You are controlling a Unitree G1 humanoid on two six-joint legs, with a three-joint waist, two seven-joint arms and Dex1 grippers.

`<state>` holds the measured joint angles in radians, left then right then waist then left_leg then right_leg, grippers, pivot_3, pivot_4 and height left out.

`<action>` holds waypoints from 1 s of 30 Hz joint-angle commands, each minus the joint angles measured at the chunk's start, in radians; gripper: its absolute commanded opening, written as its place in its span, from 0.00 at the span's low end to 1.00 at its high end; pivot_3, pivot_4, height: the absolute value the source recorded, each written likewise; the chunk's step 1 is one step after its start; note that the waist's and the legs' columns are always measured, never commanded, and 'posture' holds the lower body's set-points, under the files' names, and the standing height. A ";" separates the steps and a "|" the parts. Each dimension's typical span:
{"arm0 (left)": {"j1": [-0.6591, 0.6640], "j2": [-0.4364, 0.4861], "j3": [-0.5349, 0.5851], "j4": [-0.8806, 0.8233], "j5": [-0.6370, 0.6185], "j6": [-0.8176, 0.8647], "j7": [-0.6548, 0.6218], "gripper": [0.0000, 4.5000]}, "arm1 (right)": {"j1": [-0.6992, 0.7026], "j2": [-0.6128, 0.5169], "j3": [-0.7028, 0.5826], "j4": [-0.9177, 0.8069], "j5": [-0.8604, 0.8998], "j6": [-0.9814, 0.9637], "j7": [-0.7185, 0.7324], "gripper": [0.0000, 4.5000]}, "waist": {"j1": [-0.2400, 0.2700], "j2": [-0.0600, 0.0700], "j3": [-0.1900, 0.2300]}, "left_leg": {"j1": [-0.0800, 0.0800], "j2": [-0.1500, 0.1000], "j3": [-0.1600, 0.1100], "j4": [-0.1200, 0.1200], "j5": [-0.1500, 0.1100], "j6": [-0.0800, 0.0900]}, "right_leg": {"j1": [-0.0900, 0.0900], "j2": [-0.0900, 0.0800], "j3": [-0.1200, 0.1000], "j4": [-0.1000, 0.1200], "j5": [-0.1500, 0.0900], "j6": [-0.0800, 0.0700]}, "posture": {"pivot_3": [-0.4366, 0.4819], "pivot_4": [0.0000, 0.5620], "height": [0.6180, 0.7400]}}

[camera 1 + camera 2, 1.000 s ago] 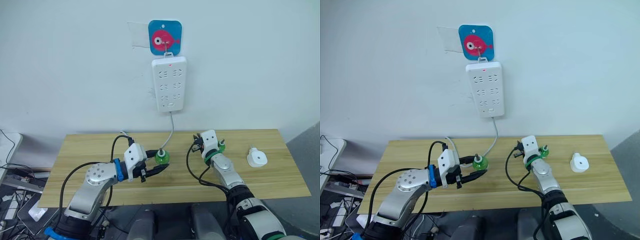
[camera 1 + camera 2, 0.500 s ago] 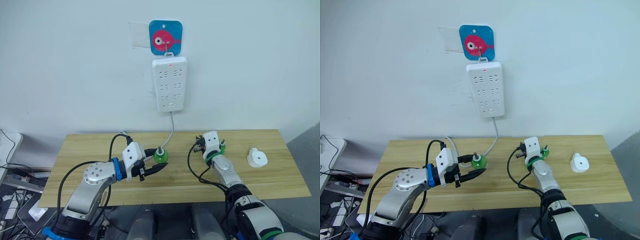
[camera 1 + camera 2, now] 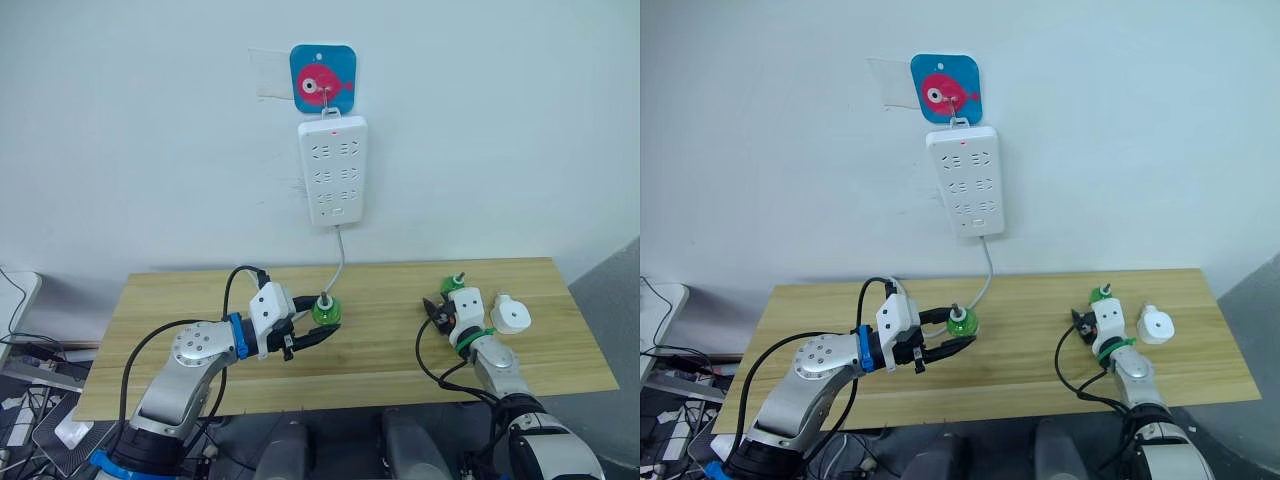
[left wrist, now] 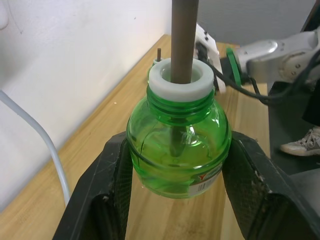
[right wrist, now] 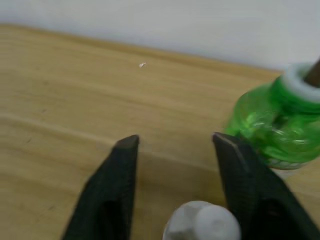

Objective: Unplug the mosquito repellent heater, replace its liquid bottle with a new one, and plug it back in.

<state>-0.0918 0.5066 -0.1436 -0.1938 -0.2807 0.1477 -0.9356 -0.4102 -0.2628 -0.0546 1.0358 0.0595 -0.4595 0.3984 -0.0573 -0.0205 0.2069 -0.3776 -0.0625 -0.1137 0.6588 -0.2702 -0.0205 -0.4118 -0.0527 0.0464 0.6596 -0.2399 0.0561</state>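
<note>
The mosquito repellent heater (image 3: 512,315) is a small white rounded plastic unit with a knob-like bump at its top, lying on the wooden worktop (image 3: 380,355) just beside the right pincer (image 5: 175,145), on the side away from the left arm. In the right wrist view a small white cap sits low between that pincer's two black fingers (image 5: 120,165), which stand apart with bare wood between their tips and clamp nothing. Just past one of those fingers stands a green liquid bottle (image 5: 285,125) with a white collar, upright on the worktop; from the head camera it shows as a small green bottle (image 3: 455,285) right behind the right wrist.

The left pincer (image 4: 177,170) has its black fingers (image 4: 112,180) clamped on either side of a second green liquid bottle (image 4: 176,145), a translucent round-bellied one with a threaded neck, a white collar and a dark wick rod rising from it. From the head camera this bottle (image 3: 325,310) is held upright well above the worktop, near the white cable (image 3: 340,260) that hangs from the white power strip (image 3: 333,170) on the wall, below a blue plaque with a pink fish (image 3: 324,84).
</note>
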 commanded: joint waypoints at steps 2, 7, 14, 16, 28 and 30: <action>0.002 -0.008 -0.003 -0.024 -0.014 -0.010 -0.001 0.49 | -0.025 0.030 0.011 -0.012 -0.015 -0.036 0.009 0.92 | 0.000 0.000 0.000 | 0.000 0.000 0.000 0.001 0.000 0.000 | 0.000 0.000 0.000 0.000 0.000 0.000 | 0.46 0.35 1.00; 0.003 -0.009 -0.004 -0.025 -0.014 -0.010 0.001 0.49 | -0.040 0.058 0.022 -0.021 -0.022 -0.050 0.011 1.00 | 0.000 0.000 0.000 | 0.000 0.000 0.000 0.001 0.000 0.000 | 0.000 0.000 0.000 0.000 0.000 0.000 | 0.46 0.36 1.00; 0.019 -0.002 0.004 -0.036 -0.017 -0.007 0.007 0.49 | 0.037 0.022 0.040 -0.350 0.056 0.012 0.175 1.00 | 0.001 0.002 0.001 | 0.000 0.000 -0.001 0.001 0.000 0.000 | 0.000 0.000 0.000 0.000 0.000 0.000 | 0.46 0.37 1.00; 0.023 -0.002 0.006 -0.038 -0.018 -0.007 0.011 0.49 | 0.078 -0.012 0.041 -0.530 0.102 0.104 0.228 1.00 | 0.004 0.004 0.003 | 0.000 0.000 -0.001 0.001 -0.001 0.000 | 0.000 0.000 -0.001 0.000 0.000 0.000 | 0.46 0.38 1.00; -0.012 -0.016 0.004 0.027 -0.009 -0.050 0.003 0.49 | 0.104 -0.331 0.091 -1.125 0.433 0.791 0.614 1.00 | 0.007 0.005 0.006 | -0.002 0.001 -0.004 0.001 -0.001 0.001 | 0.001 -0.002 -0.003 -0.002 0.000 0.000 | 0.41 0.40 1.00; -0.038 -0.029 -0.004 0.056 -0.005 -0.070 -0.001 0.49 | 0.092 -0.363 0.112 -1.160 0.464 0.843 0.678 1.00 | 0.007 0.005 0.007 | -0.002 0.001 -0.003 0.002 -0.001 0.001 | 0.001 -0.002 -0.003 -0.002 0.000 0.000 | 0.41 0.40 1.00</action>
<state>-0.1091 0.4896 -0.1490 -0.1383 -0.2846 0.1142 -0.9303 -0.2962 -0.6116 0.0497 -0.0606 0.4787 0.3464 1.0177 -0.0504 -0.0150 0.2137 -0.3801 -0.0615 -0.1172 0.6610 -0.2714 -0.0196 -0.4111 -0.0546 0.0434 0.6572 -0.2402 0.0563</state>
